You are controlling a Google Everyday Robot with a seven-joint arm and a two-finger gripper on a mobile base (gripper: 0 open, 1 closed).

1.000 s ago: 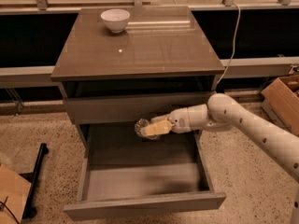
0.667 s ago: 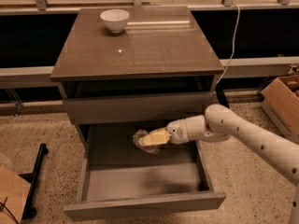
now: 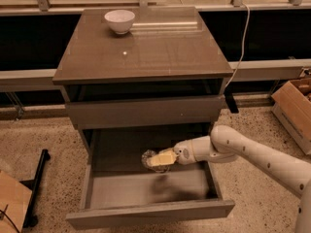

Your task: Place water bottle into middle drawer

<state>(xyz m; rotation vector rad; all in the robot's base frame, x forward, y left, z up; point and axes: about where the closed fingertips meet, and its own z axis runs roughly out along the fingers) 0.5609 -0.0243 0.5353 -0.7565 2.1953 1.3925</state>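
Note:
The water bottle (image 3: 147, 159), a small clear crinkly bottle, is held in my gripper (image 3: 159, 158), whose pale fingers are shut around it. It hangs over the back part of the pulled-out middle drawer (image 3: 146, 211), above its paler grey floor. My white arm (image 3: 252, 154) reaches in from the right across the drawer's right side wall. Part of the bottle is hidden by the fingers.
A white bowl (image 3: 119, 21) stands at the back of the cabinet top (image 3: 146, 47). The drawer above (image 3: 146, 111) shows only its flat front. A cardboard box (image 3: 294, 110) sits on the floor at right, a black stand (image 3: 36, 188) at left.
My gripper with the bottle has moved down, from just under the upper drawer front to lower inside the open drawer.

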